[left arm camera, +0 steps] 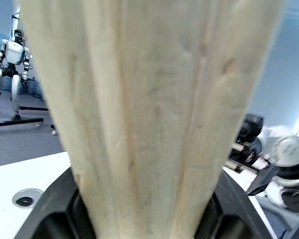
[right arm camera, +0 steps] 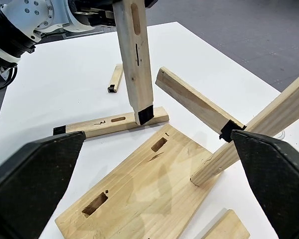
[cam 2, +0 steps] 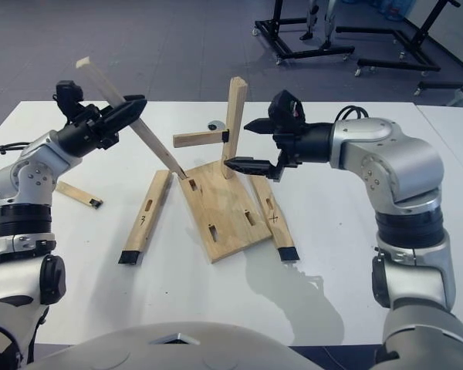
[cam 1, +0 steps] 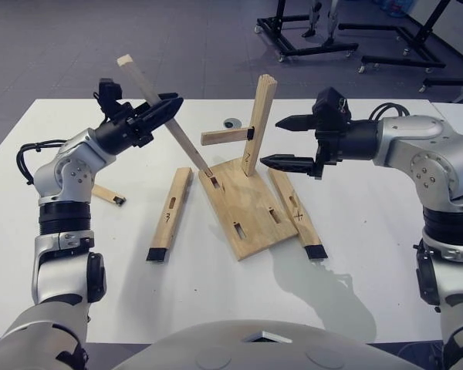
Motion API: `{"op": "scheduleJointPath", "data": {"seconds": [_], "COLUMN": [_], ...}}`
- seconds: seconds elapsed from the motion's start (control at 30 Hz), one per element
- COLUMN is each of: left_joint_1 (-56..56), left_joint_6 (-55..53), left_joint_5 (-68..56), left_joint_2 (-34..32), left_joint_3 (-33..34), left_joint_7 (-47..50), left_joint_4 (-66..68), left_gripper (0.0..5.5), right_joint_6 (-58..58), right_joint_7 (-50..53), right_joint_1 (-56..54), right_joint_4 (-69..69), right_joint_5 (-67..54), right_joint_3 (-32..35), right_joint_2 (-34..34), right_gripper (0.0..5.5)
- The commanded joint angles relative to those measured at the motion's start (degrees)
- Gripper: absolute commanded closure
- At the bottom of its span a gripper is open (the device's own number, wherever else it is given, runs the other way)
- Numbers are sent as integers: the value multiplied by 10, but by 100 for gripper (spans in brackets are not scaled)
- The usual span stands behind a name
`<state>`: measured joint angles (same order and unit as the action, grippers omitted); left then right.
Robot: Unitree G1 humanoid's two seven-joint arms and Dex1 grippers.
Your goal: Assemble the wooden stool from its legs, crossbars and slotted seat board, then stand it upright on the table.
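The slotted seat board [cam 1: 247, 220] lies flat mid-table. One leg [cam 1: 259, 123] stands upright in its far slot, with a crossbar [cam 1: 225, 136] sticking out to the left. My left gripper [cam 1: 168, 109] is shut on a second leg [cam 1: 158, 108], which is tilted with its black-tipped lower end [right arm camera: 144, 115] at the board's far left slot; whether it is seated I cannot tell. My right gripper [cam 1: 274, 142] stands open just right of the upright leg, not touching it. Two loose legs lie flat, one left of the board [cam 1: 170, 212] and one right [cam 1: 297, 212].
A short crossbar [cam 1: 108, 194] lies near the left arm. A round cable hole [cam 1: 232, 122] sits in the table behind the board. The white table [cam 1: 355, 270] has free room in front. Black wheeled frames [cam 1: 316, 38] stand on the floor beyond.
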<state>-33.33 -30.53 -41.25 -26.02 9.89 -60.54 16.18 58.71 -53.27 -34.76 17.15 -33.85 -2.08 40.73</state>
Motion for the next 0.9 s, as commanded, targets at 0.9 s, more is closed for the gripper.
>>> {"op": "scheduleJointPath", "data": {"seconds": [0.9], "left_joint_1": [-43], "left_joint_6": [138], "left_joint_5": [124], "left_joint_2": [49], "left_joint_3": [-53], "left_joint_7": [-60], "left_joint_4": [116], "left_gripper": [348], "right_joint_6": [15], "right_joint_7": [40], "right_joint_1": [16], "right_joint_4": [29], "right_joint_5": [-39], "right_joint_3": [-31], "right_joint_2": [-29], "right_gripper": [10]}}
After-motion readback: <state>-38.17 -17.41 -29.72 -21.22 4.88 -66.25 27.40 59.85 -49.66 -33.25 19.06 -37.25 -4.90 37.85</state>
